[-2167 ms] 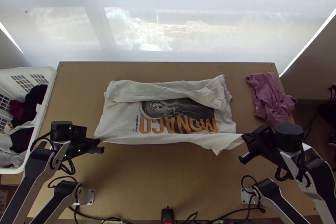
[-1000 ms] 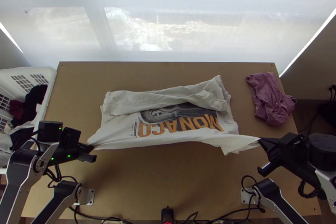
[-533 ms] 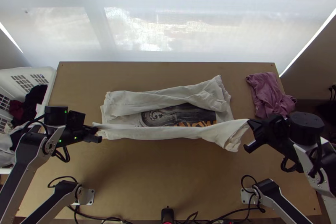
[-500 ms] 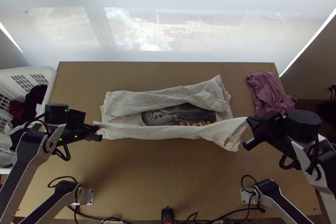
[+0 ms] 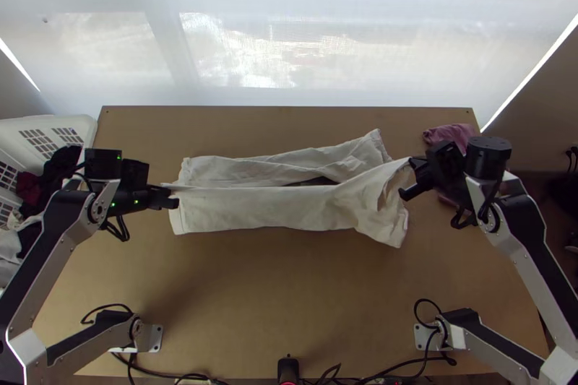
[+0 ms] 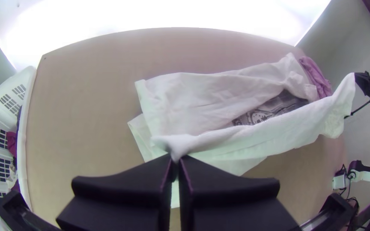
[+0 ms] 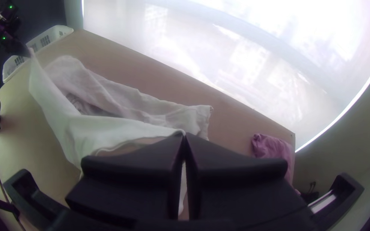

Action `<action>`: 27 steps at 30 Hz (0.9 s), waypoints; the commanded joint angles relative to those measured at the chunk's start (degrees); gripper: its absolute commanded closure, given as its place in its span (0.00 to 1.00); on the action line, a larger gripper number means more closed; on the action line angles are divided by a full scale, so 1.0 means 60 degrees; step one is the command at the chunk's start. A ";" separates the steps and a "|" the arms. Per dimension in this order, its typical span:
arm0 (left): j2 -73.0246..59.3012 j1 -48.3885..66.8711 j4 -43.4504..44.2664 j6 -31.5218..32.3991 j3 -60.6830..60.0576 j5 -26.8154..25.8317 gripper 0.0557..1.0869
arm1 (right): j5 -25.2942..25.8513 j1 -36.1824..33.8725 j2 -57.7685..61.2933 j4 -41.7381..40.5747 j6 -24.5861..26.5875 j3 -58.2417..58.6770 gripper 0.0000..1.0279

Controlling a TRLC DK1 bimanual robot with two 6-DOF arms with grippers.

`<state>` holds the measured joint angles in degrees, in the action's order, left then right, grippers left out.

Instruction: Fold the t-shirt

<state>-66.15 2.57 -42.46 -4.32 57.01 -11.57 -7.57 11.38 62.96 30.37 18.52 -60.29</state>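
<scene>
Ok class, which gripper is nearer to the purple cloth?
Right: the right gripper is beside the purple cloth; the left gripper is at the opposite end of the shirt.

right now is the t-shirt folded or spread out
Partly folded: the left gripper and right gripper hold a flap of the t-shirt up across its dark print.

There is one white t-shirt (image 5: 267, 208) and one purple cloth (image 5: 449, 133), both on one table (image 5: 289, 305). I count two arms, one left arm (image 5: 47, 262) and one right arm (image 5: 538, 248), and two grippers, the left gripper (image 5: 167, 189) and the right gripper (image 5: 411, 163). There is one white basket (image 5: 85, 125); inside are several clothes (image 5: 61, 168), whose exact number I cannot tell.
</scene>
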 commanded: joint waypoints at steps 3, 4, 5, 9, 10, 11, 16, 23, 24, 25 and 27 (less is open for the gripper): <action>-0.1206 -0.0296 0.0484 0.0002 0.0576 0.0025 0.97 | -0.0290 -0.0548 0.2368 -0.1312 -0.0011 -0.0791 0.97; -0.1309 -0.0296 0.0484 0.0016 0.0620 0.0025 0.97 | -0.0305 -0.0548 0.2603 -0.1414 0.0004 -0.0908 0.97; -0.1382 -0.0296 0.0499 0.0031 0.0649 0.0025 0.97 | -0.0305 -0.0548 0.2852 -0.1487 0.0018 -0.1025 0.97; -0.1661 -0.0325 0.0631 0.0046 0.0781 0.0025 0.97 | -0.0364 -0.0622 0.3848 -0.1693 0.0062 -0.1582 0.97; -0.1748 -0.0340 0.0675 0.0060 0.0825 0.0025 0.97 | -0.0378 -0.0651 0.4097 -0.1707 0.0047 -0.1787 0.97; -0.1851 -0.0340 0.0675 0.0060 0.0883 0.0025 0.97 | -0.0393 -0.0666 0.4346 -0.1707 0.0062 -0.2007 0.97; -0.2378 -0.0355 0.0821 0.0104 0.1279 0.0054 0.97 | -0.0422 -0.0666 0.5664 -0.1722 0.0047 -0.3267 0.97; -0.3243 -0.0369 0.0997 0.0104 0.1865 0.0244 0.97 | -0.0466 -0.0578 0.7188 -0.1531 0.0135 -0.4981 0.97; -0.3374 -0.0384 0.1012 0.0104 0.1923 0.0274 0.97 | -0.0466 -0.0563 0.7393 -0.1487 0.0150 -0.5142 0.97; -0.3477 -0.0384 0.1056 0.0104 0.1982 0.0274 0.97 | -0.0466 -0.0534 0.7524 -0.1429 0.0150 -0.5259 0.97; -0.3638 -0.0399 0.1173 0.0104 0.2026 0.0288 0.97 | -0.0466 -0.0490 0.7759 -0.1414 0.0165 -0.5347 0.97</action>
<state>-83.85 0.40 -36.73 -3.66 66.94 -10.44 -10.24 7.81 102.50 20.95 19.18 -86.35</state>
